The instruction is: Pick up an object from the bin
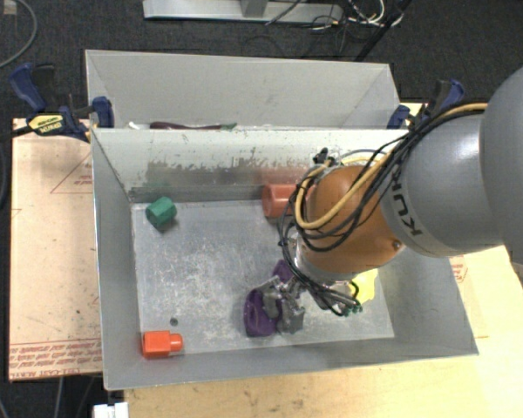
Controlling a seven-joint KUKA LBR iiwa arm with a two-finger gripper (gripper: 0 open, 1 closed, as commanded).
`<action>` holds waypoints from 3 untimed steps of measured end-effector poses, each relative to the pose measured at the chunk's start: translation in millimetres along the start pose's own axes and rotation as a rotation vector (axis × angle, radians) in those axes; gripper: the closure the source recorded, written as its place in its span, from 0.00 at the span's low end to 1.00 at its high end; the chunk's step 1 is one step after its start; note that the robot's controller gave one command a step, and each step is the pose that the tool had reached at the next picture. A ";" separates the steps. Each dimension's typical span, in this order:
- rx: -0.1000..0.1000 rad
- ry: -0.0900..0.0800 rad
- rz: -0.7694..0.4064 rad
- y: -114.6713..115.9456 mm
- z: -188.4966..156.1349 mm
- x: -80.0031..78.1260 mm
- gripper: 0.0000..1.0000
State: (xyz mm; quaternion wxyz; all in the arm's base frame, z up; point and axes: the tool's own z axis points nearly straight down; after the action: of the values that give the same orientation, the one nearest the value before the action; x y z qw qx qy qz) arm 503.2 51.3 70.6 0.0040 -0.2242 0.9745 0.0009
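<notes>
We see the tool [288,310] low over the front part of the bin [200,273], somewhat right of the middle, its dark metal tip down at the floor. We cannot tell how far open it is, nor whether it has hold of anything. Right against its left side lies a soft purple thing [258,316], crumpled and rounded, which appears to touch the tool; a small bit of the same purple shows just behind the tool. Above the tool sits the robot's orange cover [349,220] with looped cables, and the grey arm [471,190] reaches in from the right. Just right of the tool, partly under the cover, we see a yellow thing [367,284]. Farther off, a salmon block [275,200] lies against the back wall. A green block [161,212] lies in the back left corner, and an orange block [161,344] in the front left corner, both well apart from the tool.
</notes>
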 end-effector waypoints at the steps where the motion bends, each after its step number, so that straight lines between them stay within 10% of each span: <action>1: -0.002 0.001 0.010 -2.5 -16.7 20.3 1.00; 3: -0.002 -0.002 -0.107 -16.9 -115.5 10.4 1.00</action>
State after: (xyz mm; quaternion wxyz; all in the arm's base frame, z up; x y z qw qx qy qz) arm 500.4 31.1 186.0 0.0050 -0.2759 0.9612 0.0017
